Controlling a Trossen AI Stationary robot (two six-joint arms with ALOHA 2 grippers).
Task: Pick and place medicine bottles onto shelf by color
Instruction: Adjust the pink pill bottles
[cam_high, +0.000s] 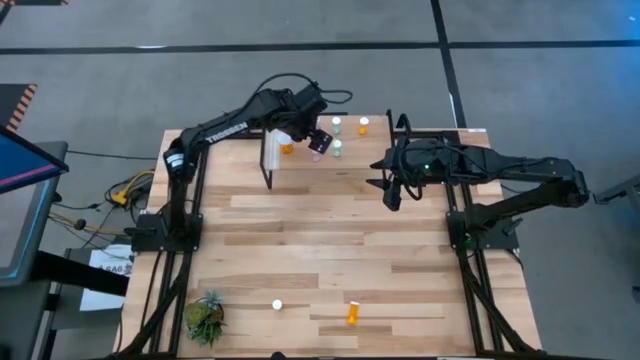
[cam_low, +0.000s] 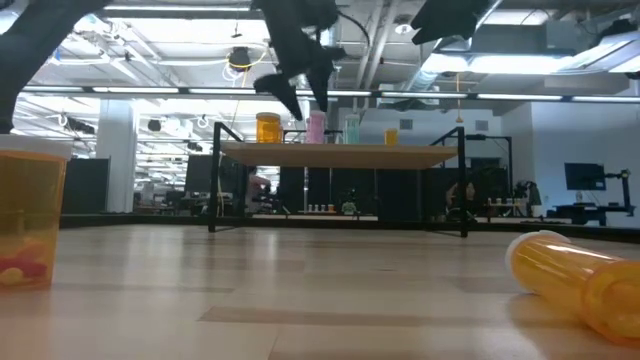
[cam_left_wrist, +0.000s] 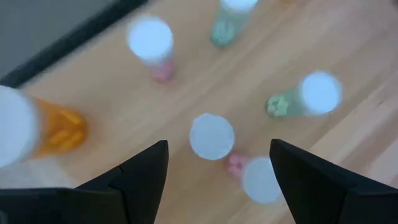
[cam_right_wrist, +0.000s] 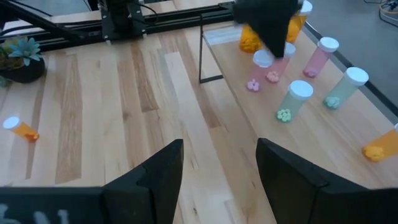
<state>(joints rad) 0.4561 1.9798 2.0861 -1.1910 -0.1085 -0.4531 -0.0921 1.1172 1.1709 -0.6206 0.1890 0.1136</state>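
Observation:
The shelf (cam_high: 365, 145) stands at the table's far middle. On its top stand several medicine bottles: orange (cam_high: 287, 148), pink (cam_left_wrist: 152, 43), pale green (cam_left_wrist: 305, 96) and a small orange one (cam_high: 363, 125). My left gripper (cam_left_wrist: 219, 146) hovers open over the shelf's left part, pointing steeply down. Below it, between its fingers, shows the white cap of a pink bottle (cam_left_wrist: 211, 135), which it does not touch; a second pink bottle (cam_left_wrist: 258, 177) stands beside that one. My right gripper (cam_right_wrist: 219, 146) stands open by the shelf's right end (cam_high: 390, 195), with nothing between its fingers.
Near the table's front edge an orange bottle (cam_high: 353, 314) lies on its side and a white-capped bottle (cam_high: 277, 305) stands upright. A small potted plant (cam_high: 205, 318) sits at the near left corner. Bare wood lies between the shelf and these things.

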